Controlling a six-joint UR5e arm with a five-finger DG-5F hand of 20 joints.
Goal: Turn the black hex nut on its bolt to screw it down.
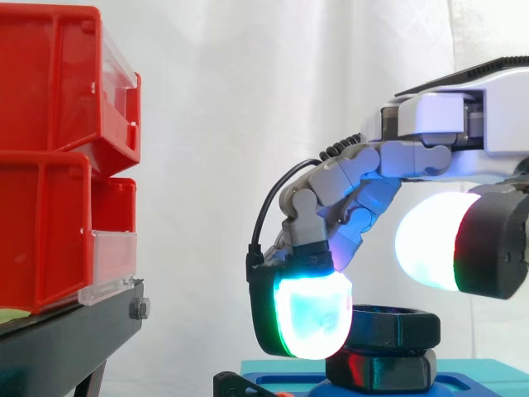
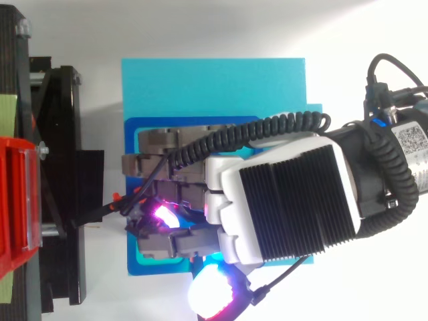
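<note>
Hand [image 1: 388, 157] over the blue base [image 2: 214, 87], fingers [image 1: 310, 318] curled round the black hex nut [image 1: 398, 325], one pad against its side.

The white curtain [image 1: 215, 124] hangs behind the hand [image 1: 364, 178] and spans the background. Ahead of the hand, well apart from it, two red bins are stacked: the upper bin [image 1: 58, 83] sits on the lower bin [image 1: 45, 231]. Each bin carries a clear front panel facing the hand, one on the upper unit [image 1: 121, 78] and one on the lower [image 1: 111, 265]. Both bins rest on the black stand [image 1: 66, 339], with a bolt head [image 1: 139, 309] on the stand end nearest the hand. A light blue plate [image 2: 214, 87] lies directly beneath the hand and carries a darker blue tray [image 2: 200, 122].
</note>
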